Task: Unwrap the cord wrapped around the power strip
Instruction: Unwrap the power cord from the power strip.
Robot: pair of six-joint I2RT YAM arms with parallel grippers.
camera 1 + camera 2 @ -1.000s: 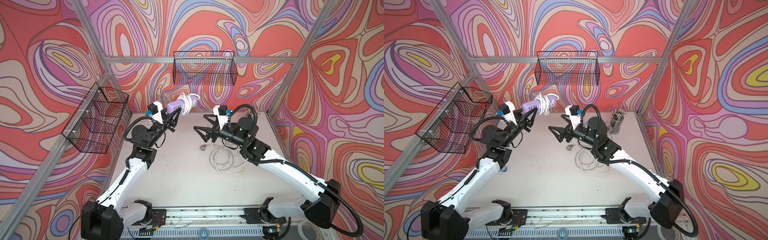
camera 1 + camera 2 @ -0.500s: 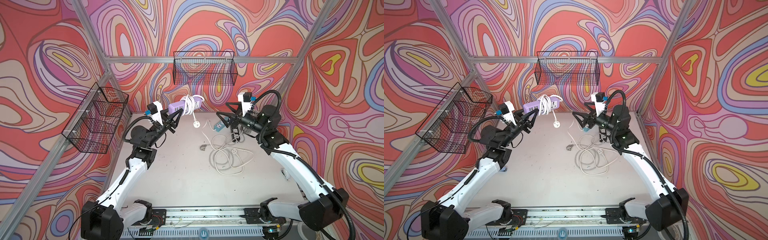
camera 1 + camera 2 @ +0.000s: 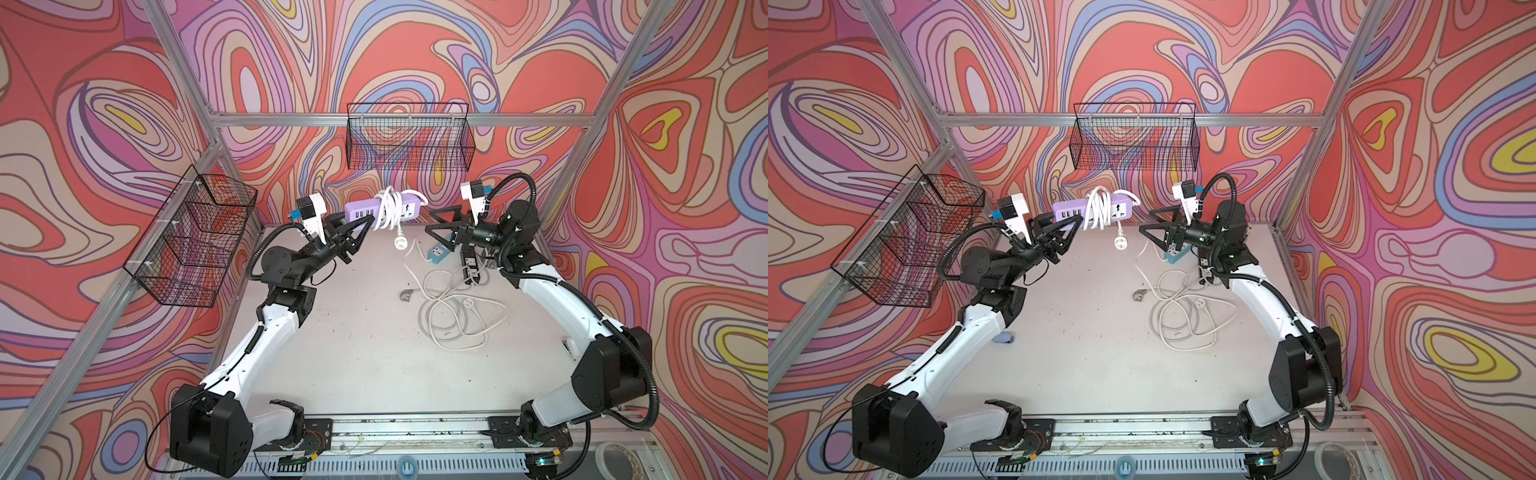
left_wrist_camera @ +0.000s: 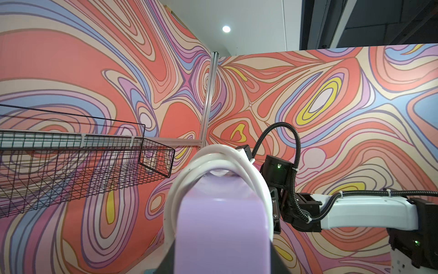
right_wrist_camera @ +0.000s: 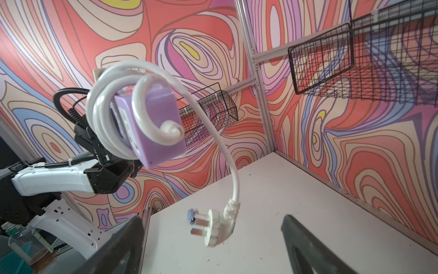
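Note:
In both top views a lilac power strip (image 3: pixel 360 212) (image 3: pixel 1068 210) hangs level in the air near the back wall. My left gripper (image 3: pixel 368 222) (image 3: pixel 1076 221) is shut on its left end. A white cord (image 3: pixel 388 208) (image 3: pixel 1098 207) is coiled round its middle, and the plug (image 3: pixel 399 242) (image 3: pixel 1120 243) dangles below. My right gripper (image 3: pixel 431 221) (image 3: pixel 1147 220) stands open just right of the strip, touching nothing. The left wrist view shows the strip (image 4: pixel 221 227) end-on under the cord (image 4: pixel 213 156). In the right wrist view the strip (image 5: pixel 161 132), coils (image 5: pixel 106 113) and plug (image 5: pixel 213 227) face my open right gripper (image 5: pixel 213 217).
On the table at the right lie tangled white and grey cords (image 3: pixel 453 307), a teal power strip (image 3: pixel 438 252) and a black one (image 3: pixel 471 266). A wire basket (image 3: pixel 409 137) hangs on the back wall and another (image 3: pixel 191 241) on the left wall.
My right gripper has moved right, level with the strip. The plug end has come free and now dangles. The strip has levelled out.

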